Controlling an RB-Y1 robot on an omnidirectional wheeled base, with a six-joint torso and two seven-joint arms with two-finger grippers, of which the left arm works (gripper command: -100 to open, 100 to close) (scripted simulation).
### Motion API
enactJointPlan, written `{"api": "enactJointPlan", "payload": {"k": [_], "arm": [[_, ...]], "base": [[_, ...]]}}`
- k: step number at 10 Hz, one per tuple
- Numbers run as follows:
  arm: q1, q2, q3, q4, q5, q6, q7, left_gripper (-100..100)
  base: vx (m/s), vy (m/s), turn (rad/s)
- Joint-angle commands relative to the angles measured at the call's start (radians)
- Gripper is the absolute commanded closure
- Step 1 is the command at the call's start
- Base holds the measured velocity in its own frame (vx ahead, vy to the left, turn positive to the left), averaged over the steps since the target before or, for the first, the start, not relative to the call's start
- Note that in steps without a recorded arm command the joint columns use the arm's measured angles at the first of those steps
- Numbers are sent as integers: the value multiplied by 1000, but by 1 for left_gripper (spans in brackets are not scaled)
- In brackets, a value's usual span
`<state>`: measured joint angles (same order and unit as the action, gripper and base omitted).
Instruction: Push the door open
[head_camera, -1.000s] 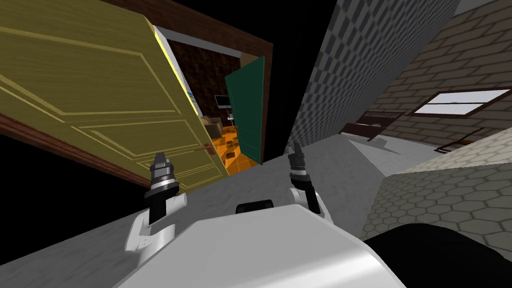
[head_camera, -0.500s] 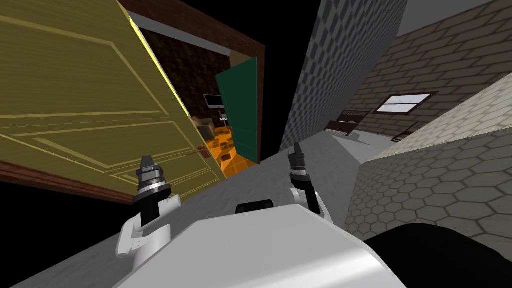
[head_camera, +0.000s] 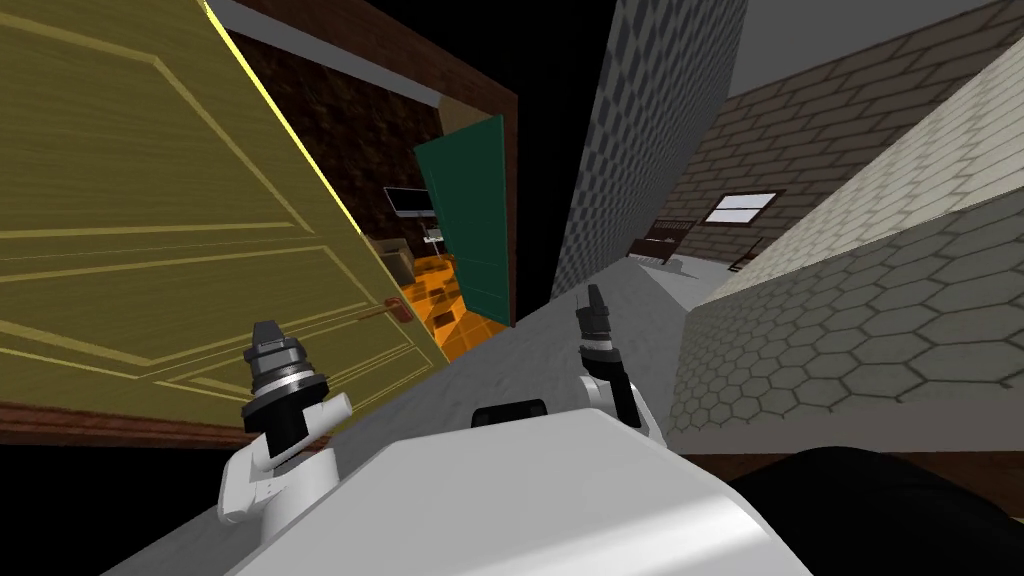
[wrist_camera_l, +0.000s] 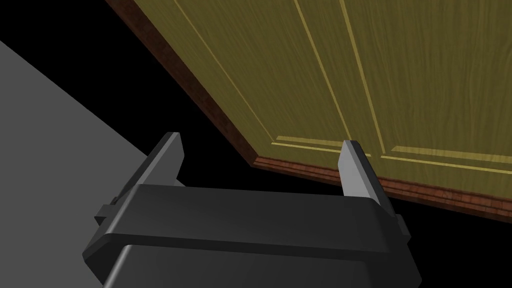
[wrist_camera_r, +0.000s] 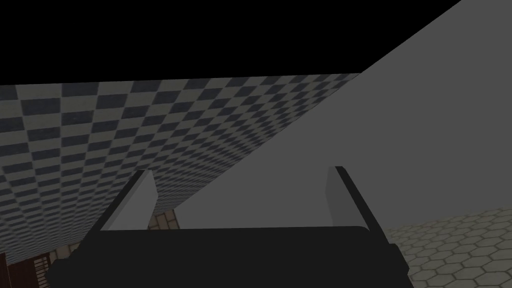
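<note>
1. The yellow-olive panelled door (head_camera: 150, 230) stands ajar, just ahead of the left gripper (wrist_camera_l: 261, 142). Whether they touch cannot be told.
2. The door's brown handle (head_camera: 397, 308) sits near its free edge, apart from that gripper.
3. The left gripper's fingers are apart and empty, aimed at a brown-edged corner of the door.
4. The right gripper (head_camera: 594, 300) is raised beside the checkered wall (wrist_camera_r: 125, 125), fingers apart and empty.

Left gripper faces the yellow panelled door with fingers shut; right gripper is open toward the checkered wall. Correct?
No: the left gripper is open before the yellow door, as the left wrist view shows. The rest holds.
</note>
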<state>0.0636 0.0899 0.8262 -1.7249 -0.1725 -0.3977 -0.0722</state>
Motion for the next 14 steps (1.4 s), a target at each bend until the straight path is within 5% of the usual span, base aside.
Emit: {"api": "enactJointPlan", "payload": {"k": [1,14], "arm": [[-14,-3,39,20,-6,4,6,-100],[-153,-23,333,200,-60,37,40,-100]], "base": [[-23,102,-203],[-42,97,-204]]}}
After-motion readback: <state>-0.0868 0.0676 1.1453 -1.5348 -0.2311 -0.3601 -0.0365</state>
